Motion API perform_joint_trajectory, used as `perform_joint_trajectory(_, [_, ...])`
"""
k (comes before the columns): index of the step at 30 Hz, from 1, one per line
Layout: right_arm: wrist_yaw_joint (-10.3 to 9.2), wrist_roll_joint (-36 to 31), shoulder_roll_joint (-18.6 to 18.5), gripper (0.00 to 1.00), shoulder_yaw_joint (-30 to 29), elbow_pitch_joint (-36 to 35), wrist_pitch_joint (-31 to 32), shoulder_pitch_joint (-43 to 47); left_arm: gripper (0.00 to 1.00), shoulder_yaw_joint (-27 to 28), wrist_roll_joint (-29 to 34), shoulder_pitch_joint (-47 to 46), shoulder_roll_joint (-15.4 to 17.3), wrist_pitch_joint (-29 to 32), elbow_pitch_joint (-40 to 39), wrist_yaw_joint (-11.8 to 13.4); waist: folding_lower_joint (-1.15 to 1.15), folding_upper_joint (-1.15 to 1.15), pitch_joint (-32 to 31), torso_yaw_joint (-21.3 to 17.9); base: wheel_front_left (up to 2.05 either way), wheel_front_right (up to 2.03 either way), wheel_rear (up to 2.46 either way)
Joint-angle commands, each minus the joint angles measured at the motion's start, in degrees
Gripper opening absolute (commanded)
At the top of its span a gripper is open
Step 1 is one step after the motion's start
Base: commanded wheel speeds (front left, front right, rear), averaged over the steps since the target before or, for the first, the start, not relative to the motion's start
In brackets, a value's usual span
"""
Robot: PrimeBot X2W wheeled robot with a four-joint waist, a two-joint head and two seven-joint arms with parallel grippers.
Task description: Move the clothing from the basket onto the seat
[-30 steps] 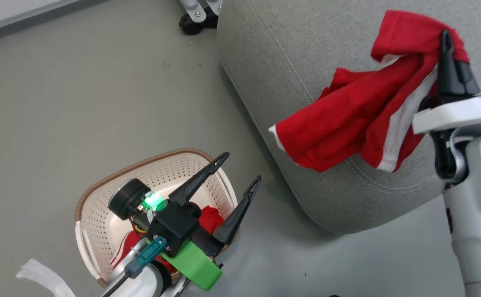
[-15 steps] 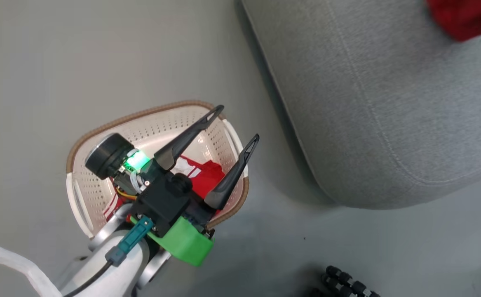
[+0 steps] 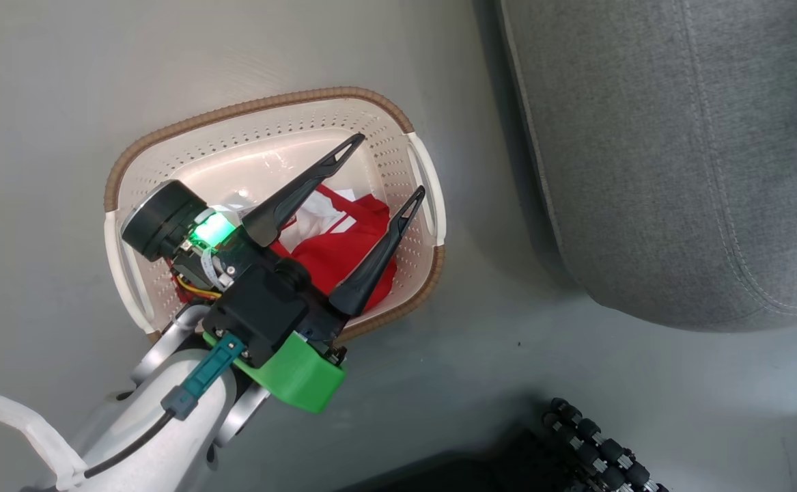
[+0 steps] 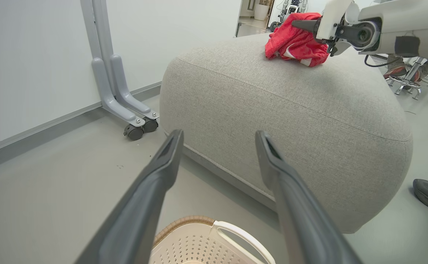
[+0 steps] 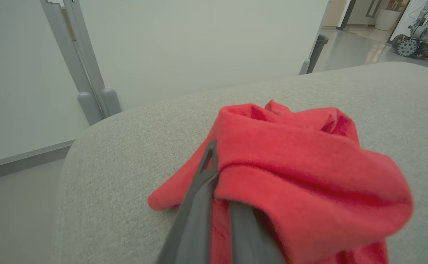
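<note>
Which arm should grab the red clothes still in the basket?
Left. The left gripper hangs open right above the basket, over the red clothing inside. The right gripper is shut on the other red garment, up on the seat.

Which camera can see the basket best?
The head view: the basket shows nearly whole from above, rim, holes and red clothing inside, partly behind the left gripper. The left wrist view catches a basket corner at its bottom edge.
</note>
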Motion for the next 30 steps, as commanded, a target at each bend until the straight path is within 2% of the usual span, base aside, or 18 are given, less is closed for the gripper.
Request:
perform_joint_trajectory(1, [-0.02,0.22,0.41,0.0,-0.25,0.66,-0.44,1.35,1.0,0.31,0.08,-1.03,0.2,-0.31,0.19,-0.03,-0.02,0.0,0.45,0.73,0.0,0.0,0.0])
perform_joint_trajectory(4, [-0.02,0.06,1.23,0.03,-1.08,0.59,-0.69,3.88,1.0,0.35,-0.13,-0.96,0.14,-0.77,0.88,0.28,-0.02,0.0,-0.49,0.66,0.0,0.0,0.0])
perform_joint_trajectory(5, [-0.02,-0.19,1.65,0.21,-1.29,0.03,-0.69,4.71,1.0,0.3,-0.13,-0.89,0.13,-0.91,1.16,0.36,-0.02,0.0,-0.83,0.65,0.0,0.0,0.0])
perform_joint_trajectory(7, [-0.02,-1.12,2.71,0.78,-1.76,-1.04,-0.56,7.15,1.0,0.13,-0.38,-0.54,-0.15,-1.31,1.82,0.5,-0.02,0.0,-1.84,0.78,0.0,0.0,0.0])
perform_joint_trajectory(8, [-0.02,-1.75,3.03,1.0,-2.18,-1.98,-0.56,8.5,1.0,-0.02,-0.5,-0.24,-0.38,-1.7,2.22,0.51,-0.02,0.0,-2.54,0.97,0.0,0.0,0.0])
perform_joint_trajectory(19, [-0.02,-8.37,8.93,1.0,-5.24,-15.25,-0.58,24.68,1.0,-0.15,-3.38,3.9,-3.43,-7.15,8.85,2.42,-0.02,0.0,-12.89,4.35,0.0,0.0,0.0])
perform_joint_trajectory(22, [-0.02,-9.94,11.9,1.0,-3.37,-20.15,-0.58,29.36,1.0,0.53,-4.13,5.42,-4.12,-8.14,10.85,3.32,-0.02,0.0,-16.04,5.33,0.0,0.0,0.0])
perform_joint_trajectory(30, [-0.03,-12.09,15.17,1.0,3.61,-30.48,-0.59,38.04,1.0,4.11,-6.99,8.57,-5.46,-9.85,14.23,6.15,-0.02,0.0,-22.42,8.77,0.0,0.0,0.0])
